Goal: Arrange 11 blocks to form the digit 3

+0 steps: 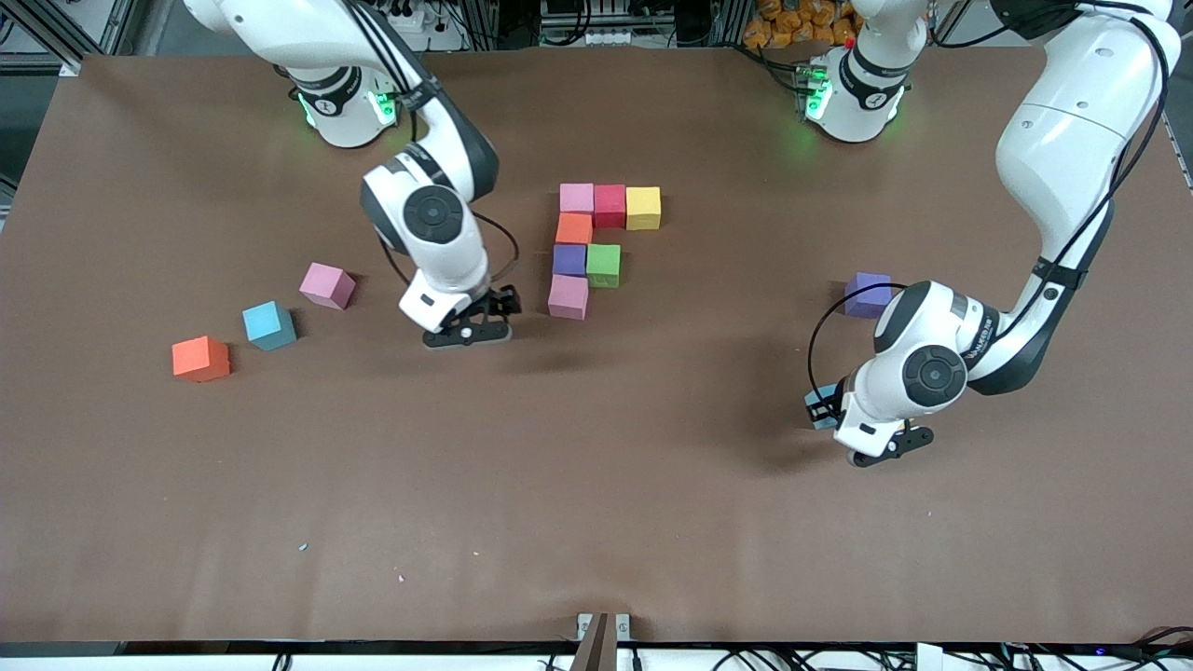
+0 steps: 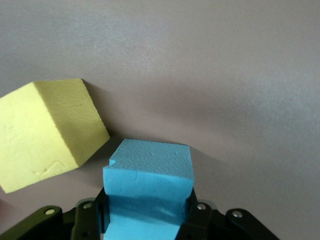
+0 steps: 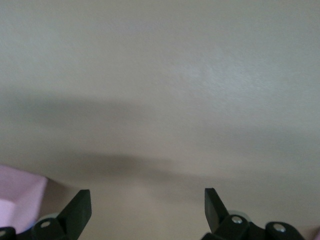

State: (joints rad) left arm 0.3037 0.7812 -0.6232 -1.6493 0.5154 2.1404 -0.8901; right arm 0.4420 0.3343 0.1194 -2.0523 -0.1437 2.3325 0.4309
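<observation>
My left gripper [image 1: 893, 451] sits low at the bench [image 1: 596, 522], toward the left arm's end and nearest the front camera. Its fingers [image 2: 90, 220] are closed narrow on a light blue block [image 2: 148, 187], and a yellow block [image 2: 45, 132] lies just beside it, tilted.

Next out, toward the right arm's end, lie three loose blocks: orange-red [image 1: 200, 359], teal-blue [image 1: 268, 324], pink [image 1: 327, 285]. My right gripper [image 1: 469, 333] hangs low over bare bench, just beside the lowest pink block of the figure [image 1: 569, 296], its fingers [image 3: 75, 212] spread wide and empty. This arm is moving.

A lone purple block [image 1: 868, 294] lies by the left arm. Farther out, the figure reads pink [image 1: 576, 198], red [image 1: 610, 205], yellow [image 1: 643, 207] in a row, then orange [image 1: 574, 228], purple [image 1: 569, 259] and green [image 1: 603, 265].

Risks, in my judgement:
- The grip looks set low on soft foam; the block may squash or twist on lifting.
- Lifting may nudge the yellow neighbour.
- The moving right gripper stands close to the figure; a crossing placement could clip it and shift the set blocks.

No writing is legible on the blocks; the printing on the arms is too small to read.
</observation>
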